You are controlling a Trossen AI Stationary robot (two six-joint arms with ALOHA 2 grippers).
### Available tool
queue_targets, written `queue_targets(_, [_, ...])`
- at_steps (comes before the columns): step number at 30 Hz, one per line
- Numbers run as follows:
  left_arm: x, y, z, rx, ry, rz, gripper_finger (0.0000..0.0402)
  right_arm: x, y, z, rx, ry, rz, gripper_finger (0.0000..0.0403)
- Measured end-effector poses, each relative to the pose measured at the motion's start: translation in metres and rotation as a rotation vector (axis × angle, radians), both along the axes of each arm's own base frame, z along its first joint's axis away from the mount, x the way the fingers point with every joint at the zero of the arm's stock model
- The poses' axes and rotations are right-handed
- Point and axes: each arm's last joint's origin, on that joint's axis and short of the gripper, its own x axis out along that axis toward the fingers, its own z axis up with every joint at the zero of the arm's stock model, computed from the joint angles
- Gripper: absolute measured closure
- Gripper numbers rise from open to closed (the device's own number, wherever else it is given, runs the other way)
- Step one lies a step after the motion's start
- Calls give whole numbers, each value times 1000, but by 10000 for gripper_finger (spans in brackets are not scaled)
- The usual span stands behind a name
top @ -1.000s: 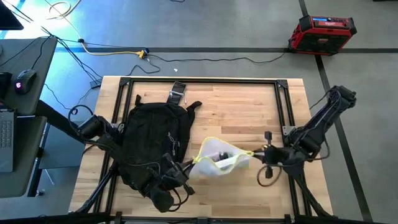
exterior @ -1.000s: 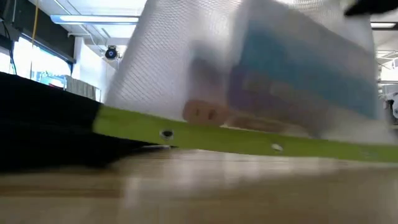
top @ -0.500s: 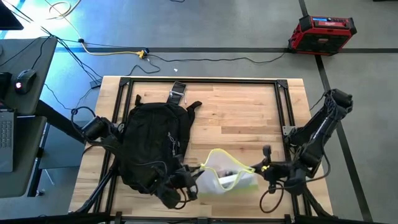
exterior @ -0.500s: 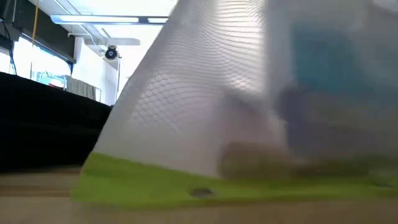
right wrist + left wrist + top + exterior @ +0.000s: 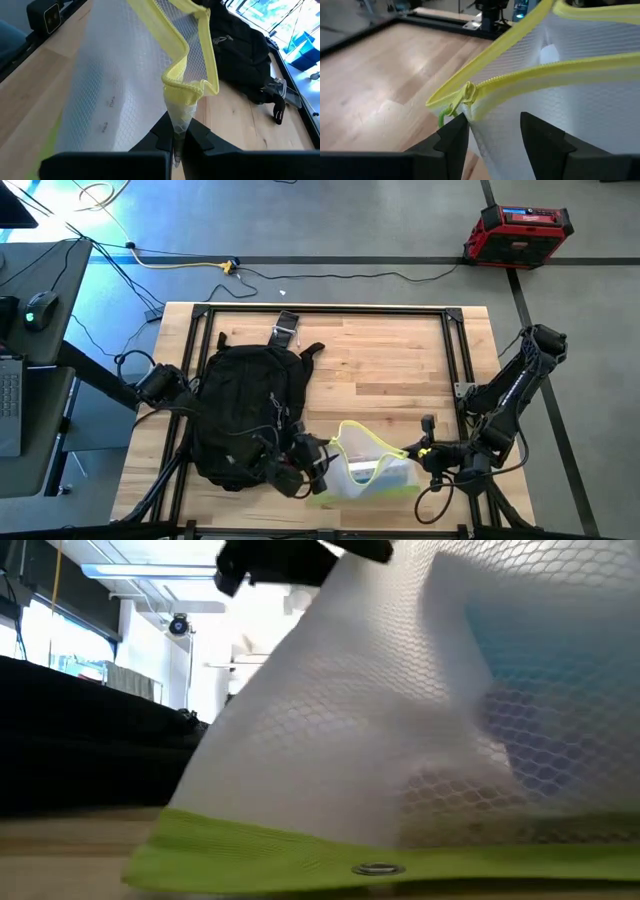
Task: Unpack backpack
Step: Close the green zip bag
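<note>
The black backpack (image 5: 250,415) lies flat on the left half of the wooden table. Right of it, near the front edge, is a translucent mesh pouch (image 5: 368,468) with neon-yellow trim; its green bottom edge (image 5: 380,858) rests on the table. My left gripper (image 5: 492,135) is open at the pouch's left corner, just below the zipper pull (image 5: 468,93), and the mesh wall lies between its fingers. My right gripper (image 5: 178,139) is shut on the pouch's right corner. Something pale and blue shows through the mesh (image 5: 540,650). My left gripper has one open finger on each side of the pouch's mesh wall, near the zipper-pull corner; I cannot tell whether they touch it. My right gripper pinches the bunched mesh corner (image 5: 181,111), just under the end of the yellow zipper band, between its two fingers. The fingers come from the table's right side, slanting down. The corner stands raised and the pouch's bottom is on the table.
Black frame rails (image 5: 455,350) run around the tabletop, and a small camera box (image 5: 47,17) sits at the near edge beside the pouch. The wood is bare at the far right (image 5: 390,360). On the floor are a red case (image 5: 518,232) and cables (image 5: 180,265).
Both grippers have carried the pouch toward the table's near edge and down. Its green bottom edge, tilted above the wood before, now lies on the table. My left gripper has also gone a little toward the right. My right gripper has kept still for the last half second.
</note>
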Motion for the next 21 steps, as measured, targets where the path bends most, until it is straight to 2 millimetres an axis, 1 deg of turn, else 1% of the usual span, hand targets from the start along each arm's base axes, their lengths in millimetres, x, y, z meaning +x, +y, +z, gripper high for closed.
queue_targets(5, [4, 14, -8, -74, -9, 60, 243, 0, 0, 0, -1, 0, 0, 403])
queue_targets(8, [7, 21, -10, -107, -13, 67, 261, 0, 0, 0, -3, -1, 3, 403])
queue_targets(10, [9, 24, -10, -113, -26, 63, 294, 0, 0, 0, 0, -3, 3, 403])
queue_targets(13, [11, 26, -9, -102, -43, 58, 372, 0, 1, 1, 4, -7, 4, 403])
queue_targets(14, [12, 26, -7, -99, -50, 53, 386, 0, 1, 1, 5, -8, 4, 403])
queue_targets(17, [13, 26, -6, -80, -54, 47, 393, 0, 1, 1, 6, -9, 5, 403])
queue_targets(18, [10, 23, -5, -74, -56, 46, 397, 0, 1, 1, 7, -9, 8, 403])
queue_targets(20, [4, 15, 0, -17, -65, 46, 399, -2, 2, 1, 6, -10, 15, 403])
queue_targets(21, [0, 6, 6, 45, -70, 38, 399, -3, 3, 1, 8, -10, 20, 403])
